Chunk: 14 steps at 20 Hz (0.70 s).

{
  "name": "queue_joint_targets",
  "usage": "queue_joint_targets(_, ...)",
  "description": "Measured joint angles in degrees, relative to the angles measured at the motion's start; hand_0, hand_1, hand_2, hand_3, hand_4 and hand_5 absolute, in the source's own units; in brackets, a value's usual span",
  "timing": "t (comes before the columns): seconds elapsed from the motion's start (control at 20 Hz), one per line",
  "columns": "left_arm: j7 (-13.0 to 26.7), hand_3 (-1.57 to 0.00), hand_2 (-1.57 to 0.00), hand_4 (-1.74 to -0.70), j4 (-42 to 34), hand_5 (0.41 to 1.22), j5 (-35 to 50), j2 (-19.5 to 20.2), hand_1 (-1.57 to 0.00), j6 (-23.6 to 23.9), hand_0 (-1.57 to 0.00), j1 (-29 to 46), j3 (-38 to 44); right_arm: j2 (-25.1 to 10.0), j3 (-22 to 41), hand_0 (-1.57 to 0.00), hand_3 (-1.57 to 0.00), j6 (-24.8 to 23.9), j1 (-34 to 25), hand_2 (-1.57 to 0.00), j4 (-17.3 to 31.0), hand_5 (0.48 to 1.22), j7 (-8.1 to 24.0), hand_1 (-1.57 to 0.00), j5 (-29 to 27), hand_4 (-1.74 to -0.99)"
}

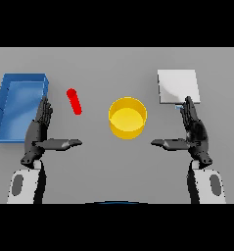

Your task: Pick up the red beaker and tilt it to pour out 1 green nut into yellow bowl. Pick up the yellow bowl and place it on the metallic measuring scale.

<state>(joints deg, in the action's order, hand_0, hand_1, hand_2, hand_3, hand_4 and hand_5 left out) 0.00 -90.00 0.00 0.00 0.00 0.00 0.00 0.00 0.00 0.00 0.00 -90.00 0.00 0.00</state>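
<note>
A small red beaker (74, 101) stands upright on the grey table, left of centre. The yellow bowl (128, 117) stands in the middle, and I see nothing inside it. At the back right sits the metallic measuring scale (177, 86), a pale square plate. My left hand (39, 132) rests open below and left of the beaker, fingers straight, thumb pointing toward the bowl. My right hand (194, 131) mirrors it, open, just in front of the scale and right of the bowl. Neither hand touches anything. No green nut is visible.
A blue rectangular tray (6, 110) lies at the far left, right beside my left hand's fingertips.
</note>
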Motion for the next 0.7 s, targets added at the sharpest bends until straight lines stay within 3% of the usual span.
queue_joint_targets(0.3,0.2,0.0,0.0,-1.2,-0.42,0.677,-0.26,-0.44,0.0,0.19,0.0,0.24,-0.52,-0.28,-0.27,0.0,0.0,0.21,-0.02,0.0,-0.21,0.572,-0.16,0.0,-0.44,-1.177)
queue_joint_targets(0.35,-2.14,0.0,0.0,-1.2,-3.14,0.677,-2.53,1.23,0.0,-0.73,0.0,2.88,-2.38,-3.24,0.75,0.0,0.0,-0.31,1.1,0.0,-1.62,0.573,-2.16,0.0,3.53,-1.178)
queue_joint_targets(0.5,-0.34,0.0,0.0,-1.2,-7.38,0.672,-5.61,2.86,0.0,-1.14,0.0,4.94,-5.03,-5.09,3.52,0.0,0.0,-0.3,3.14,0.0,-4.14,0.582,-2.75,0.0,8.23,-1.193)
queue_joint_targets(0.7,2.26,0.0,0.0,-1.18,-8.7,0.657,-6.32,2.99,0.0,-1.12,0.0,5.05,-5.85,-5.39,3.66,0.0,0.0,0.33,3.34,0.0,-4.22,0.59,-2.78,0.0,8.06,-1.225)
